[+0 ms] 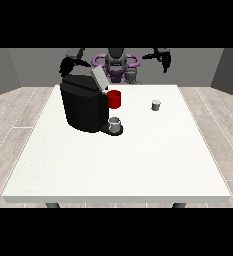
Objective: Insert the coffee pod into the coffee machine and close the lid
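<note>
Well, white table (113, 170), black coffee machine (83, 107) w/ lid (99, 77) tilted up, grey cup (116, 125) at its base, red part (114, 99) at its side, coffee pod (156, 104) well apart toward view's right, hand at view's left (67, 65) behind machine, hand at view's right (164, 59) raised, fingers: can't tell.

I see the large white surface (118, 165) with the bulky black coffee machine (83, 107) on its far left part, its grey lid (98, 77) tilted up on top. A small grey cup (115, 125) sits on the machine's base at its front right, and a red cylindrical part (114, 99) sits just above that cup. To the right, well apart, the small grey coffee pod (156, 105) stands alone. Behind the surface sits the robot (117, 62).
</note>
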